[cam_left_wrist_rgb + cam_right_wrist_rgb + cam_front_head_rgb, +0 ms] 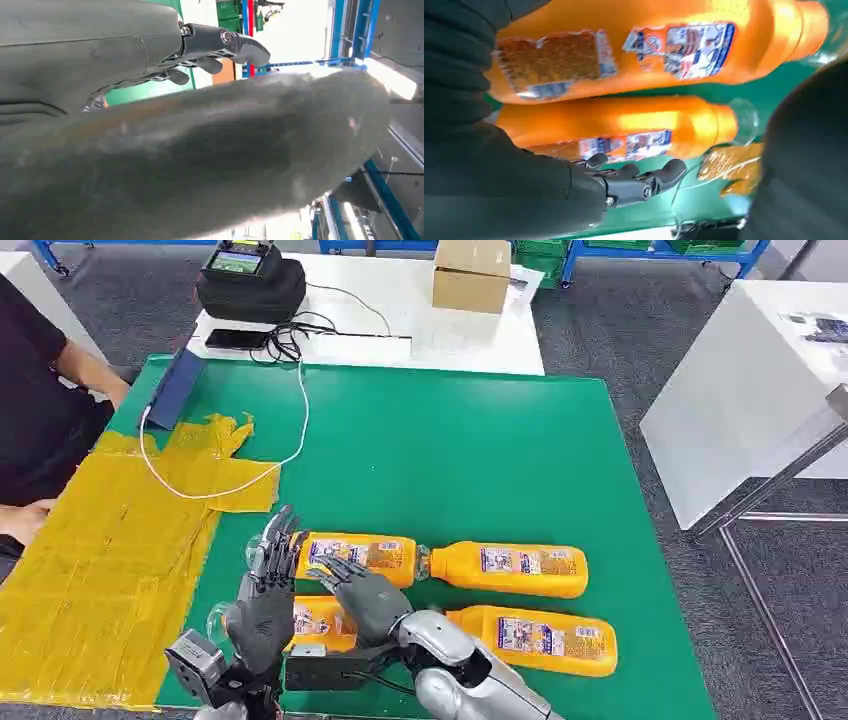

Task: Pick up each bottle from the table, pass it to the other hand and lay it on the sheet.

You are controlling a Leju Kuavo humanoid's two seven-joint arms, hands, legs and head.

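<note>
While the yellow sheet (pixel 90 560) waits far left, the left hand (pixel 265 615) stands spread, holding nothing; the right hand (pixel 365 595) hovers loose over the near-left bottle (pixel 318 625). Those tabletop (pixel 450 460) bottles could roll if nudged.

four orange bottles (pixel 515 569) on the green table (pixel 450 450); one yellow sheet (pixel 110 550); one cardboard box (pixel 471 273); one white cable (pixel 290 430).

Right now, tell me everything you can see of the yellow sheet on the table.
The yellow sheet is thin, crinkly and plastic-looking, spread flat over the green table's left part. Its far end is crumpled and ragged, and a white cable loops across it there. No bottle lies on it. A person's hand rests at its left edge.
</note>
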